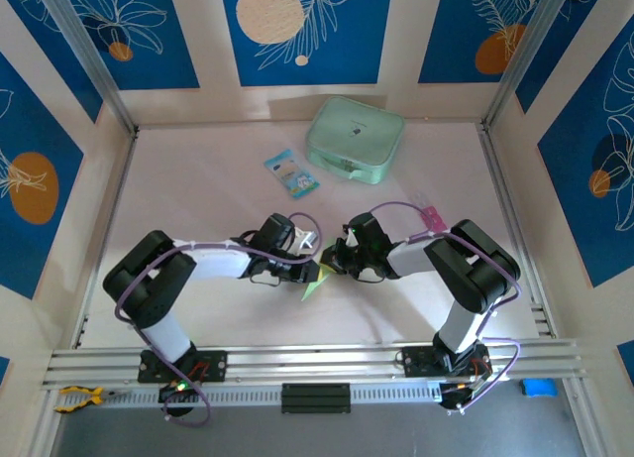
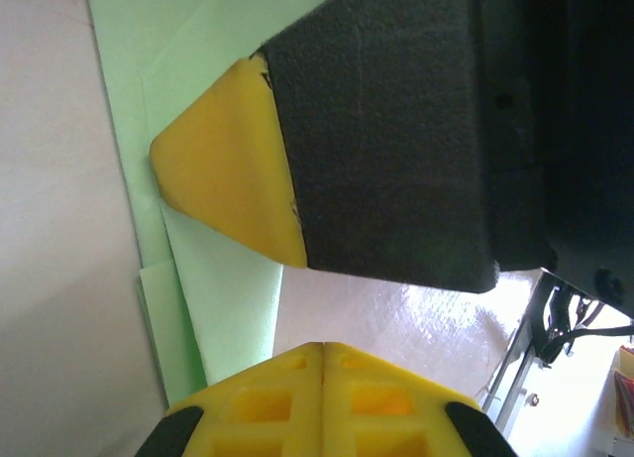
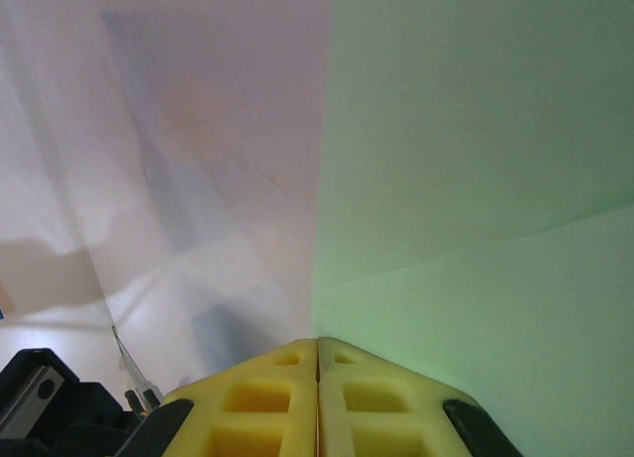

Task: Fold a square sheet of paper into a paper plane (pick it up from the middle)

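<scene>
Press left fingers [image 2: 213, 409] and right fingers [image 3: 421, 402], both pairs closed together, against the creased square sheet of paper [image 2: 228, 279].

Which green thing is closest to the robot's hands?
The thin folded paper, right at the tips of the left gripper and the right gripper. The puffy green case sits far behind them.

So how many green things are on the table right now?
2. The mint-green zip case sits at the back, just right of the blue-and-white packet. The folded pale green paper lies toward the front, partly covered from above.
</scene>
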`<state>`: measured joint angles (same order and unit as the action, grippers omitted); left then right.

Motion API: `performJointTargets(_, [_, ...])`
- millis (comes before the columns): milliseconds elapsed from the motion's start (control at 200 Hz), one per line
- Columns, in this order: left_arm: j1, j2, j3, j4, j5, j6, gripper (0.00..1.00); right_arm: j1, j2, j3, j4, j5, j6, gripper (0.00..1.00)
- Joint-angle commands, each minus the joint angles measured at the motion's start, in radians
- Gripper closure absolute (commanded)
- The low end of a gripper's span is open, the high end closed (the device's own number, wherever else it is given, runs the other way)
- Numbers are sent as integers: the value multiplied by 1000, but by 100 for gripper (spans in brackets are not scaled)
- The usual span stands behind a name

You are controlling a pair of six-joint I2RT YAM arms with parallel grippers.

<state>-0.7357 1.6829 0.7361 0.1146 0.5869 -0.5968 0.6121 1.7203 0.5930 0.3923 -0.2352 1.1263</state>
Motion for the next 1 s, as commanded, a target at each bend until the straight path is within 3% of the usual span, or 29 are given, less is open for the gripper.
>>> performJointTargets(0, [-3, 30, 33, 16, 37, 11, 100, -14, 30, -44, -165, 83, 7, 90])
performJointTargets(215, [-3, 88, 58, -22, -21, 22, 100, -13, 32, -43, -162, 79, 7, 90])
performJointTargets(400, [-1, 122, 65, -163, -106, 35, 100, -16, 28, -34, -161, 72, 0, 89])
performJointTargets(785, [1, 104, -9, -228, -95, 77, 100, -94, -158, 86, -359, 58, -137, 86])
performJointTargets(995, [4, 112, -6, -224, -84, 78, 100, -77, -196, 5, -246, -15, -155, 86])
